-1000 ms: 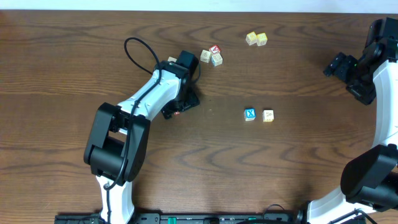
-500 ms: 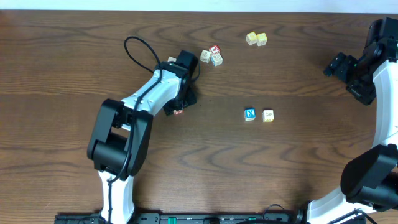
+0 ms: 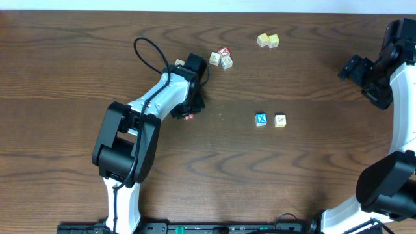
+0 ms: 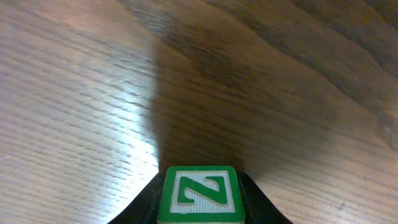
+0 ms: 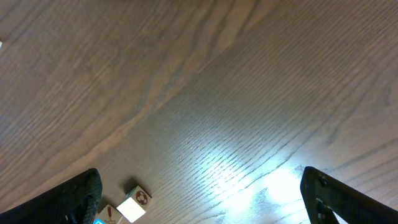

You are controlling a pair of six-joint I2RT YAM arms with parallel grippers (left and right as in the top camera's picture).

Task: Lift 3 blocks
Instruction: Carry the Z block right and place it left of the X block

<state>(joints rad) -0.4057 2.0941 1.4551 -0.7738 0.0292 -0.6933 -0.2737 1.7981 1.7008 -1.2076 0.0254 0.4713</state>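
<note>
Blocks first: our left jaws pinch the N block [image 4: 199, 193] from both sides, low over the tabletop [image 4: 74, 93]; whether it rests there we cannot tell. Well to its right the X block [image 3: 261, 119] and yellow-trim block [image 3: 280, 120] sit side by side, apart. Farthest, at the right edge, our right jaws stand wide, holding nothing.

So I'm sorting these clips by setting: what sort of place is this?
Most likely a robotics test bench: a left arm and right arm mounted at the edge of a wood-grain table, with small letter blocks like the blue X block scattered on it.
</note>
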